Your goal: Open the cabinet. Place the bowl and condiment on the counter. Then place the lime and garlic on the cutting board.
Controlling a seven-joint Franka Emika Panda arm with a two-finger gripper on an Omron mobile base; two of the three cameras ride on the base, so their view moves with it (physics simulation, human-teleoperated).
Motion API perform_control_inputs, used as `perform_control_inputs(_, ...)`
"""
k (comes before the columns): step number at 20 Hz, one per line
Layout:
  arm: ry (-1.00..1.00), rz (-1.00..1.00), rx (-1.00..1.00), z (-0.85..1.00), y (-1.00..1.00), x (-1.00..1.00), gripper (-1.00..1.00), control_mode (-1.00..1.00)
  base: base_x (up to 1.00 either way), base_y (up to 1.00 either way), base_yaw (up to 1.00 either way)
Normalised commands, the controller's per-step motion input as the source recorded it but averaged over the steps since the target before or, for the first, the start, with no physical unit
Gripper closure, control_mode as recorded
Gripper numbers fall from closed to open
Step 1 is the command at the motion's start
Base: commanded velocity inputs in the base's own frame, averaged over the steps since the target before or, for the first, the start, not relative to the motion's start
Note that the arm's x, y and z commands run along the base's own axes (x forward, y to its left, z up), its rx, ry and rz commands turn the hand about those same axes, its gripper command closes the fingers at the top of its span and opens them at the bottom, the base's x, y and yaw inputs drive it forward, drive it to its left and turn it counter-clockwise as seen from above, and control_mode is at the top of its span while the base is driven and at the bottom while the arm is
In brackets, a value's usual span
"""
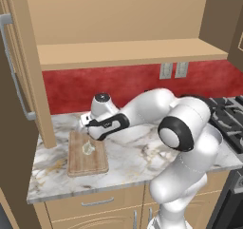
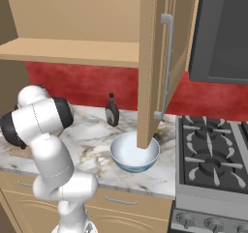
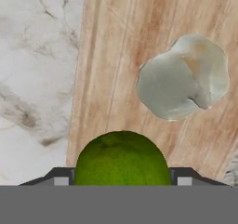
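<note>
Tool [image 3: 120,183] sits low over the cutting board [image 1: 85,164], its two tips flanking the lime [image 3: 122,159], jaws spread about as wide as the fruit; looks like a pinch on the lime, though whether it's firm contact I can't tell. Lime: light, round, firm, waxy skin, so it will likely roll once let go; best held across the widest girth, as now, and set down low, not dropped. Garlic [image 3: 183,76] already lies on the board just beside the lime, apart from it; light, lumpy, papery, easy to nudge, so keep the tips off it when they spread. Board edge and bare marble surface [image 1: 142,157] run close on one side, so a rolling lime could leave the wood. Elsewhere: bowl [image 2: 134,153] and syrup bottle [image 2: 112,110] stand on the surface near the stove [image 2: 213,159], well away from the board. Cabinet [image 2: 154,58] doors hang open; one door's lower edge shows in front of the bowl. Nothing stands between tool and board.
</note>
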Motion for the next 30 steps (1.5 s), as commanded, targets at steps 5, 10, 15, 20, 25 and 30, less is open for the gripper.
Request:
perform_control_inputs(5, 0.00, 0.00, 0.00, -0.25, 0.02, 0.06, 1.00, -1.00, 0.00, 0.00, 0.00)
perform_control_inputs(10, 0.00, 0.00, 0.00, -0.13, 0.06, 0.06, 1.00, -1.00, 0.00, 0.00, 0.00)
perform_control_inputs(15, 0.00, 0.00, 0.00, -0.11, 0.06, 0.10, -1.00, -1.00, 0.00, 0.00, 0.00)
perform_control_inputs(20, 0.00, 0.00, 0.00, 0.00, 0.01, 0.05, -1.00, -1.00, 0.00, 0.00, 0.00)
perform_control_inputs(25, 0.00, 0.00, 0.01, 0.25, 0.00, -0.13, -1.00, -1.00, 0.00, 0.00, 0.00)
perform_control_inputs(30, 0.00, 0.00, 0.03, 0.57, 0.00, -0.36, -1.00, -1.00, 0.00, 0.00, 0.00)
